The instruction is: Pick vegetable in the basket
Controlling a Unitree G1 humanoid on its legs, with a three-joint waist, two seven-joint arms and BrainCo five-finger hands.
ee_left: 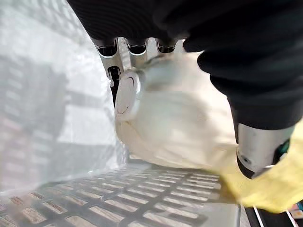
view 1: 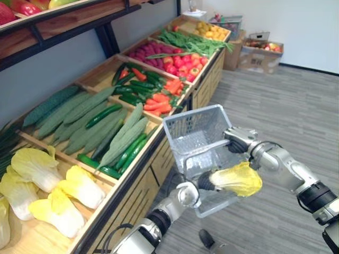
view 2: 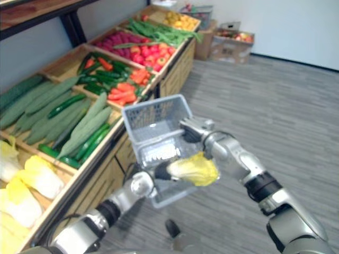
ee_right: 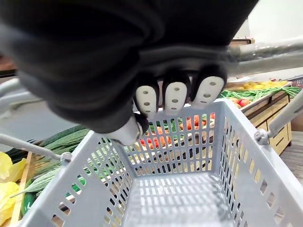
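Grey plank floor (view 1: 286, 100), with a wooden display stand (view 1: 139, 182) running along the left from near to far.

Item: cabbage (view 1: 239, 180), pale white body with a yellow leafy end. It is held in the mouth of the basket (view 1: 186, 132), above its perforated bottom and beside one wall. Contact with the bottom cannot be told.

Left hand (view 1: 204, 182): reaches in from the near side, fingers (ee_left: 126, 92) and thumb clamped round the white body of the cabbage.

Basket: grey perforated plastic, held off the floor just right of the stand, tilted with its opening toward the robot.

Right hand (view 1: 239, 139): at the basket's right rim, fingers curled round the handle (ee_right: 267, 47).

Stand contents, near to far:
- yellow-white loose cabbages (view 1: 53, 185)
- long green gourds and cucumbers (view 1: 90, 121)
- green peppers with orange carrots (view 1: 159, 100)
- purple and red produce (view 1: 177, 63)
- green beans (view 1: 185, 39)
- yellow fruit (view 1: 209, 29)

Far right, by the wall: cardboard boxes (view 1: 259, 53) holding produce.
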